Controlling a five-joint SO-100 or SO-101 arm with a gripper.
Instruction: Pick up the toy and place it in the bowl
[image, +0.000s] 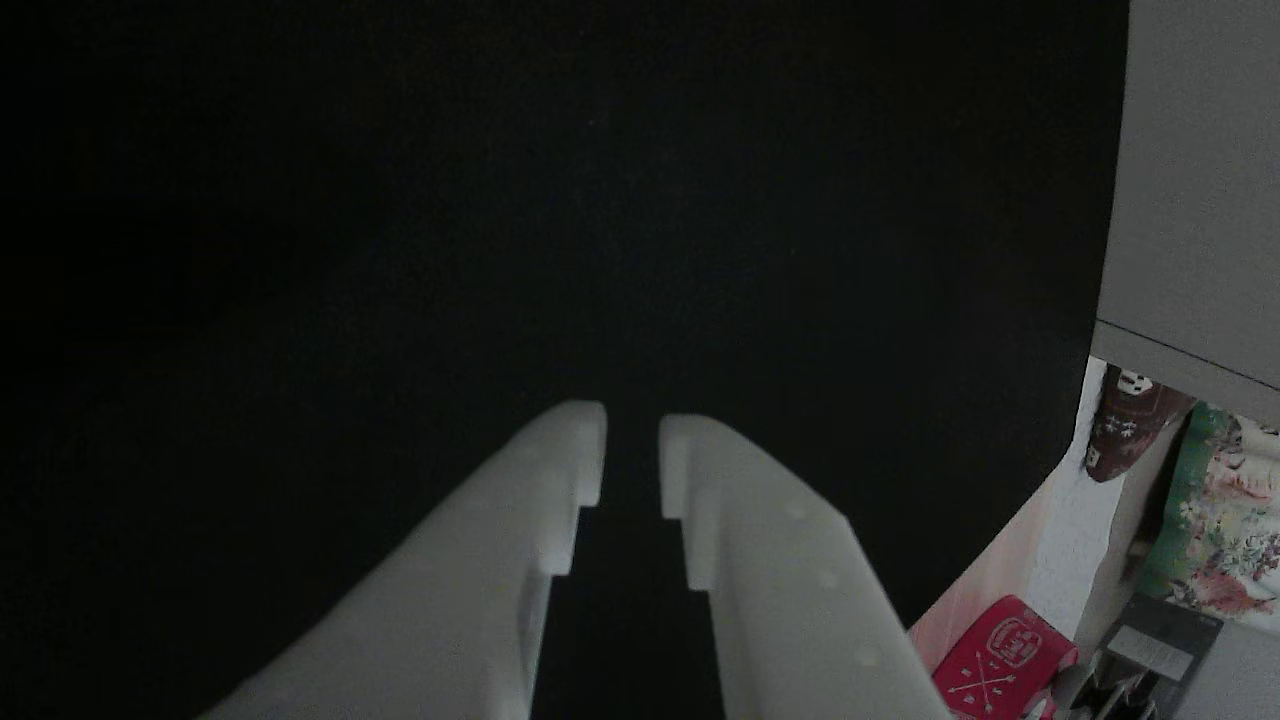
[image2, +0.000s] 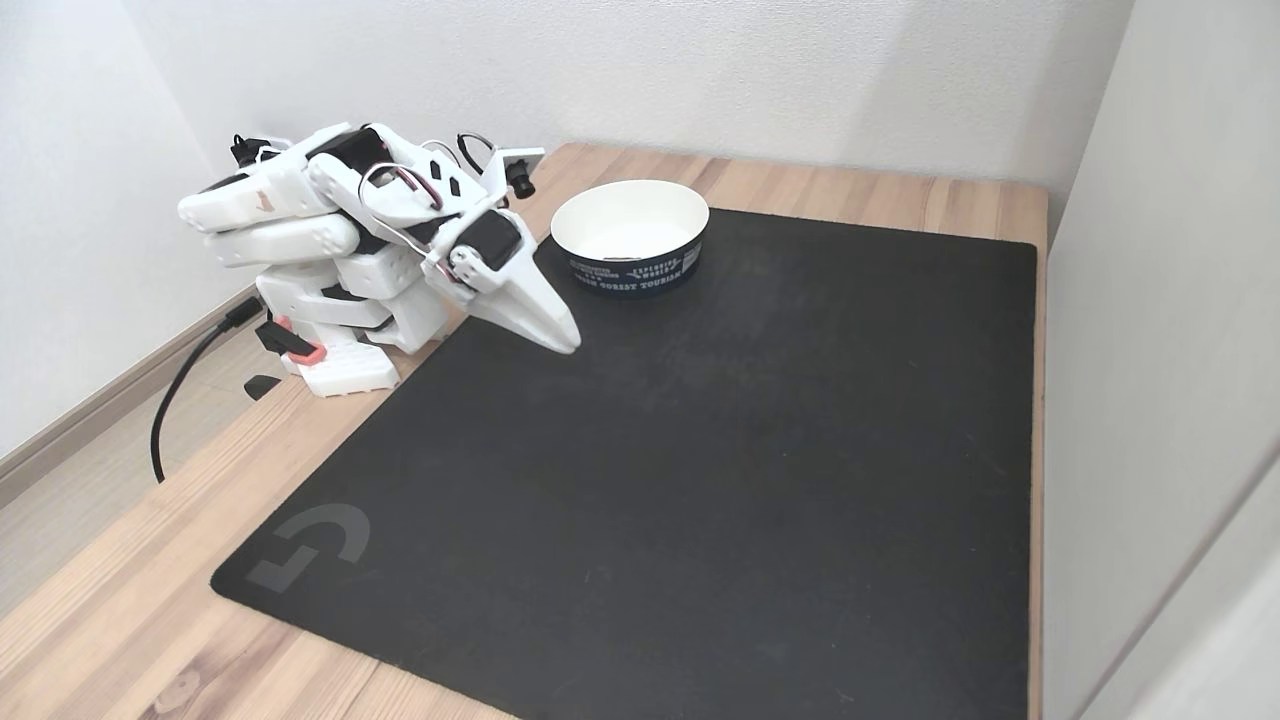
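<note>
In the fixed view we see our arm folded low at the back left of the counter (image2: 900, 200), the hand (image2: 565, 340) tipped down just over the back left corner of the black mat (image2: 700, 450), and the white bowl (image2: 630, 235) just beside it to the right; the toy is nowhere on the mat, and the bowl looks empty. In the other view our hand (image: 632, 450) is narrowly parted and holds nothing above dark mat. We judge the search comes first: lift the arm, sweep the camera, and open wider only once the toy is found.
</note>
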